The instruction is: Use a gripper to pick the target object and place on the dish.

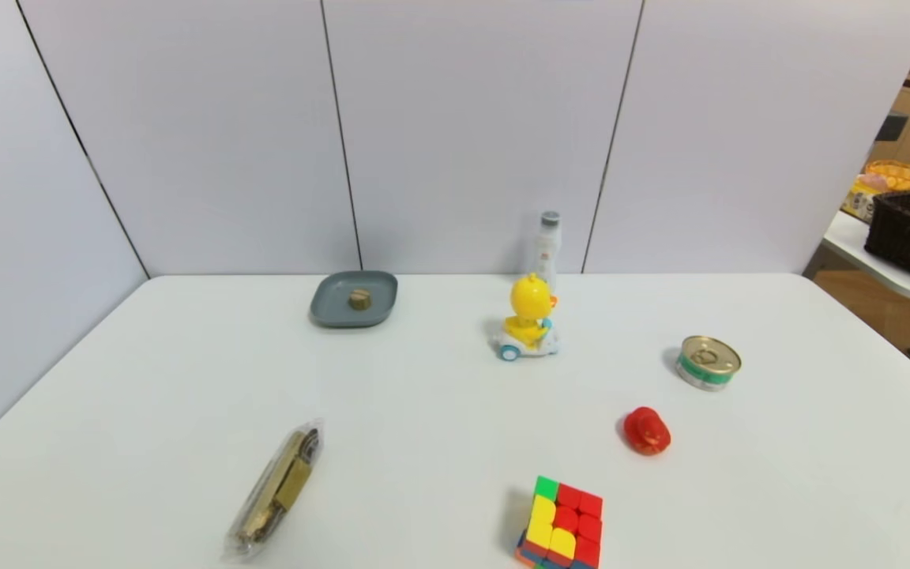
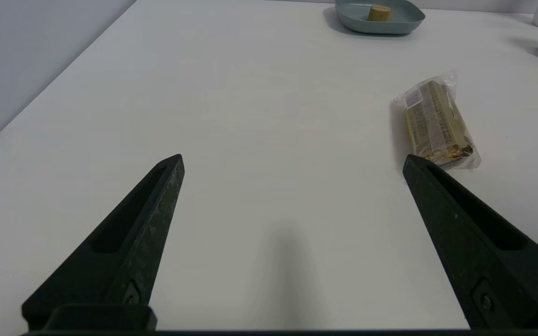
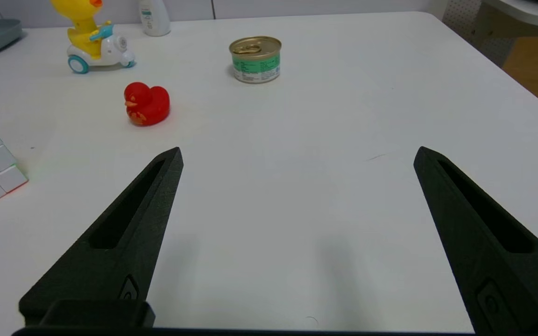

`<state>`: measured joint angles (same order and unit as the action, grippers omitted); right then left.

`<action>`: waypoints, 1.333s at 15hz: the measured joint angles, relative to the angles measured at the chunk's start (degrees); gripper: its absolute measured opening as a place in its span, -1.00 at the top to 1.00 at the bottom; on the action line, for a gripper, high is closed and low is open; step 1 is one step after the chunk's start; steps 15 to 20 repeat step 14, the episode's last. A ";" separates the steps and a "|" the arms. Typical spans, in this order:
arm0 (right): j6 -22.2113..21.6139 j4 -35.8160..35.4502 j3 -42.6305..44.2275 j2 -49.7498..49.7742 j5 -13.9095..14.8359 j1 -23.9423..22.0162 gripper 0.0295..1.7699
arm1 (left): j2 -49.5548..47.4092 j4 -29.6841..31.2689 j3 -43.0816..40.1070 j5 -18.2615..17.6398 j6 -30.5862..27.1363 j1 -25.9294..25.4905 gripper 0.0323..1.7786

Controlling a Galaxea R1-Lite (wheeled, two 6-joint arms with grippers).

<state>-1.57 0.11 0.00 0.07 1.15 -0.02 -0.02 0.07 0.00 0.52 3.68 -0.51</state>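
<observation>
Legible text: none. Print too small to read on wrapped item (image 2: 437, 123), tin can (image 3: 256, 60), white bottle (image 3: 153, 16).

Bright, diffuse light on a white tabletop (image 1: 423, 442), soft faint shadows, smeared dark reflections in both wrist views

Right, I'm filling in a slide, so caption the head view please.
Small tan-brown wooden knob resting in a shallow grey-blue rounded-square dish, left of a yellow duck toy.
</observation>
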 joint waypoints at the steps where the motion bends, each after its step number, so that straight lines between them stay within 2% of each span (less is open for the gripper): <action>1: 0.00 -0.01 0.00 0.00 0.00 0.02 -0.93 | 0.00 0.00 0.00 0.00 0.00 0.00 -0.90; 20: -0.02 0.05 0.00 0.00 0.00 0.02 -0.93 | 0.02 0.00 0.00 0.02 0.04 0.00 -0.90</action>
